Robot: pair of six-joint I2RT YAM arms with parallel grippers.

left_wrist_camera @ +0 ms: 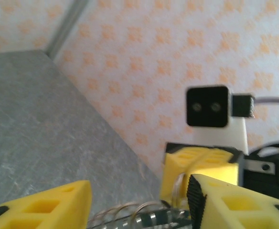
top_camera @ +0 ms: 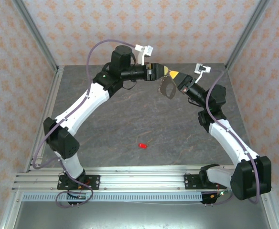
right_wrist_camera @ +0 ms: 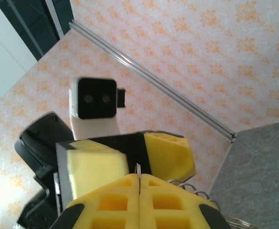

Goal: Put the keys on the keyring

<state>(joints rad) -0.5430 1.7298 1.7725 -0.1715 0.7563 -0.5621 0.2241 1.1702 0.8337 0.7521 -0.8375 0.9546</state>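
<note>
Risk of drop: only one pinch carries the keyring (top_camera: 167,88); it may swing, turn or slip out, I think; then no key could be threaded on it.
Risk of knock: the two grippers are very near each other; a small wrong move may bump them.
Left gripper (top_camera: 164,71): fingers wide apart; holding nothing.
Right gripper (top_camera: 174,74): fingers pressed together on the thin wire of the keyring; it hangs over the far part of the table (top_camera: 130,114).
Key (top_camera: 143,145): small, red; alone on the table, well apart from both grippers.
Surface: grey, stone-like, flat.
Room: orange-patterned wallpaper (top_camera: 192,28); metal posts (top_camera: 34,28).
</note>
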